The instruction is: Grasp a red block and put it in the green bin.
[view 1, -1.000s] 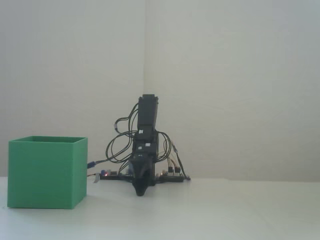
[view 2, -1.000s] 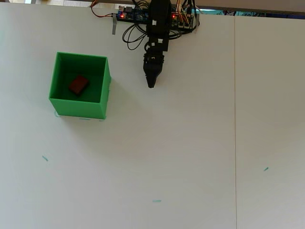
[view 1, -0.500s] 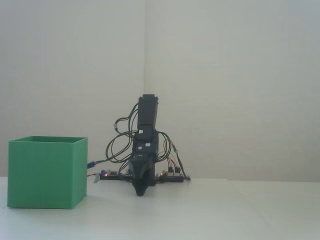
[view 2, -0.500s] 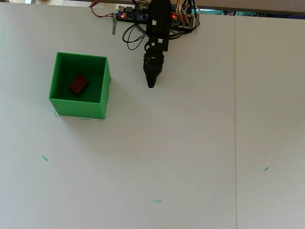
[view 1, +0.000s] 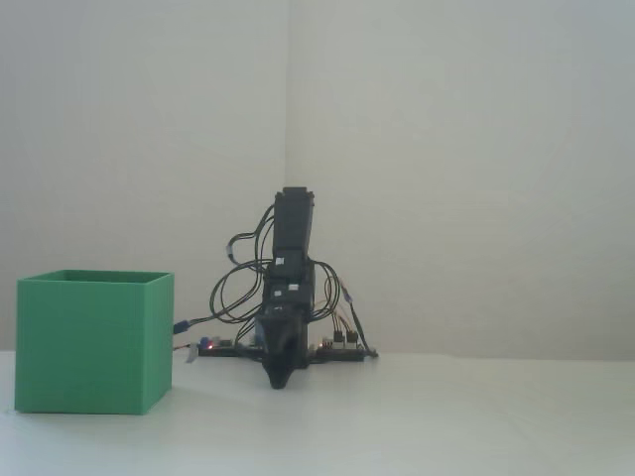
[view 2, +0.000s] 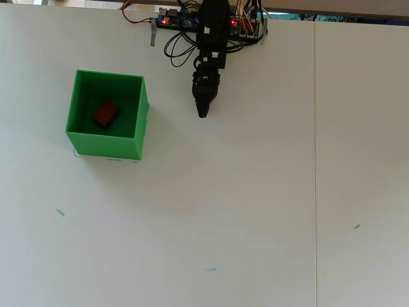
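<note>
Small matte red block (view 2: 105, 113) lies inside green bin (view 2: 138, 125); end effector (view 2: 202, 114) pinched closed, empty.

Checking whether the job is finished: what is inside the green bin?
In the overhead view the red block lies on the floor of the green bin. In the fixed view the bin's walls hide its inside.
</note>
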`<control>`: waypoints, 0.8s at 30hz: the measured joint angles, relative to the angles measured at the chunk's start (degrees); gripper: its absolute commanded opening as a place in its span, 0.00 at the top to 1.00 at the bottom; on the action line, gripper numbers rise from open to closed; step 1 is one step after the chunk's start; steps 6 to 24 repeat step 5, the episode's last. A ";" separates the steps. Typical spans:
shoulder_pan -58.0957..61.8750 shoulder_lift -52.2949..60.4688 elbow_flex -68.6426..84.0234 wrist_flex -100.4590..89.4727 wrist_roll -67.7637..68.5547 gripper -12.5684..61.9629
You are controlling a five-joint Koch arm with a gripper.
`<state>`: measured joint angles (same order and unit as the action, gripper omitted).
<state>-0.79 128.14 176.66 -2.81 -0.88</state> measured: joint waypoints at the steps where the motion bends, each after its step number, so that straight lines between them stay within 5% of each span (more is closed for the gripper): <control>1: 0.00 0.00 0.00 0.00 0.00 0.37; 24: 0.00 0.00 0.00 0.00 0.00 0.37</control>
